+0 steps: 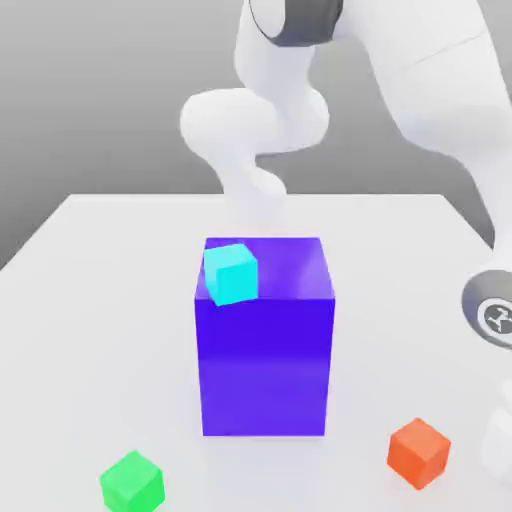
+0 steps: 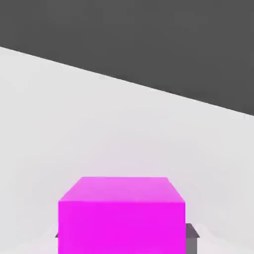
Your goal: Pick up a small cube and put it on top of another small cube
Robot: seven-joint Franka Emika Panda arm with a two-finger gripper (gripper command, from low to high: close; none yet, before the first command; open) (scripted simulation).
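The small cube (image 1: 419, 452), orange-red, sits on the white table (image 1: 90, 300) near the exterior view's lower right, free of any grasp. Just beside it, toward the exterior view's right, the gripper (image 1: 498, 445) is a pale shape cut off by the frame edge; whether it is released or clenched cannot be told. In the hand view a magenta cube (image 2: 121, 218) sits close up, its lower part cropped, with a dark grey piece (image 2: 192, 239) beside it, too cut off to identify. The arm (image 1: 430, 70) rises behind. A big blue-violet block (image 1: 265, 345) stands mid-table, hiding the table behind it, with a cyan cube (image 1: 231, 273) on its top near the left corner. A green cube (image 1: 132, 482) lies at the lower left.
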